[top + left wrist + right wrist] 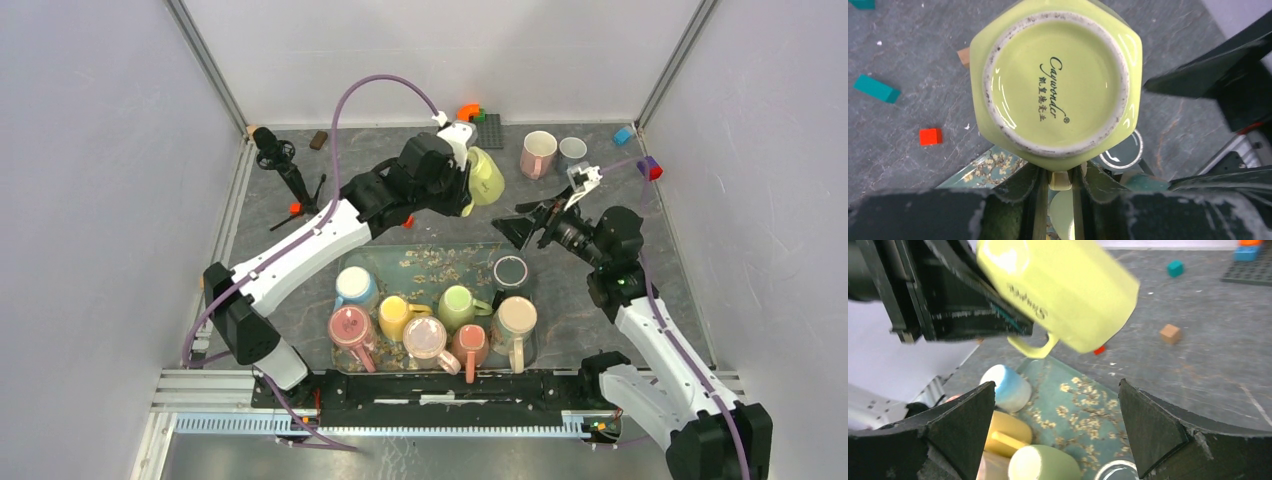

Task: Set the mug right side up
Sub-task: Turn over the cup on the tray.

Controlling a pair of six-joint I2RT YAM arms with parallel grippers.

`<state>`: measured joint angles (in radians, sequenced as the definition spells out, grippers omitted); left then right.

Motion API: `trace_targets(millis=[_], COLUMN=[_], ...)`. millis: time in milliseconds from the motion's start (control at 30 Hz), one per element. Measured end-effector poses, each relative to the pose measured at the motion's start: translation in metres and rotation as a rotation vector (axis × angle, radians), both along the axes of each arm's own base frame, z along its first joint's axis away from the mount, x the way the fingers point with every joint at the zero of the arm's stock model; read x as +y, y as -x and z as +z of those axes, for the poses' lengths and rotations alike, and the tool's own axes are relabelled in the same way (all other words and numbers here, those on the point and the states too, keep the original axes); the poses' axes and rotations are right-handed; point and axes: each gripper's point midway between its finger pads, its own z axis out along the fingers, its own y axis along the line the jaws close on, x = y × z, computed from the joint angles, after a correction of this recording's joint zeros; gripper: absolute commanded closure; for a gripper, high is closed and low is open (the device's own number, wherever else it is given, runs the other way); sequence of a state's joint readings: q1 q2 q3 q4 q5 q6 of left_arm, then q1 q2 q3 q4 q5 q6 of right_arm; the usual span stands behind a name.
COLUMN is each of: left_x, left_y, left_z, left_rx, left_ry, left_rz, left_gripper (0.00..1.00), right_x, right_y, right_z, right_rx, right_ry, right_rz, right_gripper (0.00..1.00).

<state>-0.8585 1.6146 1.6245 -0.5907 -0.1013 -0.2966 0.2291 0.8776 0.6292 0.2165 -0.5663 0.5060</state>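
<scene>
Left gripper (1060,197) clenched on handle (1060,179) of yellow-green mug (1055,85). Only its wrist view shows pinch, plus mug base with printed mark facing camera. Right wrist view shows mug lying sideways in air, handle downward, above far edge of tray (1073,405). Right gripper (525,225) gaping, apart from mug, facing it.

One raised yellow-green mug (486,178), eight mugs (458,305) on one floral tray (440,262), two cups (538,153) at the back, two arms (300,245)
</scene>
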Motion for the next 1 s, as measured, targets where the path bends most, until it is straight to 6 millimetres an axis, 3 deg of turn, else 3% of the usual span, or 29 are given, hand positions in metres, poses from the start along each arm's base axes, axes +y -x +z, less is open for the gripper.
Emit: trace_targets(millis=[167,300,533,767,1000], left_x=[-0.003,-0.008,-0.017,-0.025,-0.034], left_y=[0.005,0.009,0.017,0.026,0.031], left_z=[0.037,0.055,0.064,0.068,0.077], left_rx=[-0.036,-0.043,-0.009,0.039,0.058], left_ry=[0.075,0.122,0.181,0.232,0.296], left_rz=[-0.031,-0.056,-0.086,-0.117,-0.139], left_gripper=[0.98,0.98,0.98,0.98,0.98], right_x=[0.019,0.027,0.036,0.042,0.048], right_y=[0.017,0.025,0.033,0.04,0.041], right_z=[-0.001,-0.001,0.006,0.032,0.037], right_rx=[0.013,0.018,0.014,-0.012,0.036], right_ry=[-0.095,-0.18,-0.358,-0.547,-0.628], right_rz=[0.099,0.144,0.219,0.307,0.343], right_gripper=[0.02,0.02,0.02,0.02,0.02])
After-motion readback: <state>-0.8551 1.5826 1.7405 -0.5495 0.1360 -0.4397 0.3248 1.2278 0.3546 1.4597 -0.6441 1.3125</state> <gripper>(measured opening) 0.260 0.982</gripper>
